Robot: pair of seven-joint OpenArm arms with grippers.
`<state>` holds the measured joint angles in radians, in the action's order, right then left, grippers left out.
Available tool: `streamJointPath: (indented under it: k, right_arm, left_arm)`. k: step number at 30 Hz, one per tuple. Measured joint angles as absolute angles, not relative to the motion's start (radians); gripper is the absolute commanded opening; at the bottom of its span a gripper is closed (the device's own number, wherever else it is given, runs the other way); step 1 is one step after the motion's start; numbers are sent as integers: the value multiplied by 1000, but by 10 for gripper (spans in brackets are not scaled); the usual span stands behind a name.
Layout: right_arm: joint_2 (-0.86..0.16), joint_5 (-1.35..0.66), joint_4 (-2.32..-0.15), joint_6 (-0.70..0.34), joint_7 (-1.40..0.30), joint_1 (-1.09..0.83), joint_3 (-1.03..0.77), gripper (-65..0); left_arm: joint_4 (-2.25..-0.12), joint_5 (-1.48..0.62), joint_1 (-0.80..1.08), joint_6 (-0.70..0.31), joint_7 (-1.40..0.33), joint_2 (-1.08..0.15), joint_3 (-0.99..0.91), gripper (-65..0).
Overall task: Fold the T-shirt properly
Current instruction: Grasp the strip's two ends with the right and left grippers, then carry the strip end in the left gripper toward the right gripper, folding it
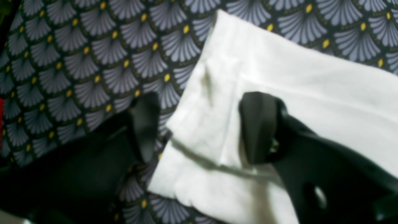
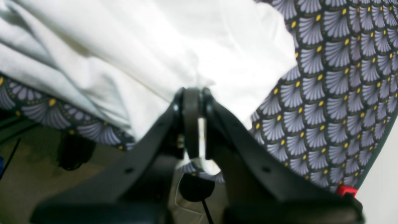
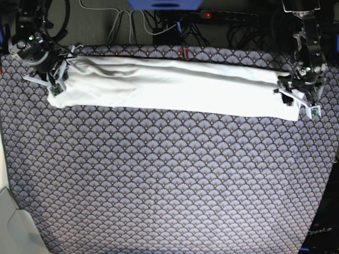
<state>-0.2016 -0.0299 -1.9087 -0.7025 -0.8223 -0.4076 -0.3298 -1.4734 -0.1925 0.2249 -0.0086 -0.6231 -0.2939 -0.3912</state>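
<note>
The T-shirt [image 3: 175, 84] lies plain white side up, folded into a long narrow strip across the back of the table; no print shows. My right gripper [image 3: 57, 79] is at the strip's left end. In the right wrist view it [image 2: 192, 93] is shut on the T-shirt [image 2: 174, 46], with white cloth pinched between the fingers. My left gripper [image 3: 303, 100] is at the strip's right end. In the left wrist view it [image 1: 202, 127] is open, astride the corner of the T-shirt [image 1: 279, 77], one finger [image 1: 261, 127] over the cloth and the other finger [image 1: 146, 124] over the tablecloth.
A dark fan-patterned tablecloth [image 3: 169, 174] covers the table. Cables and a power strip [image 3: 212, 16] lie behind the back edge. A red clip [image 2: 345, 189] sits on the table's edge near my right gripper, with floor beyond the edge [image 2: 31, 174].
</note>
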Motion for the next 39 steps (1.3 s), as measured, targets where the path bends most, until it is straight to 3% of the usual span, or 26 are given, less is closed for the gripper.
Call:
streamJointPath:
  k: [10,12,19,29,39]
  right_arm:
    - [-201,-30,-1908,-702,-822,-406,-330,-650]
    - [-202,-30,-1908,-702,-821,-405,-330,-650]
    - [-202,-30,-1908,-702,-822,-405,-330,-650]
    - [-202,-30,-1908,-702,-822,-405,-333,-650]
    - [-201,-30,-1908,-702,-823,-408,-332,-650]
  left_arm:
    - [-1412,-209,209,-13,-582,-297,-392,-231]
    - [-1384,-215,193,-17,-572,-300,-394,-262]
    - [-1355,-241,184,-53,-537,-295,-389,-644]
    - [-1385,-230,189,-45,-566,-293,-389,-644]
    - [-1874,-267,250,-11,-728,-156,-369,-644]
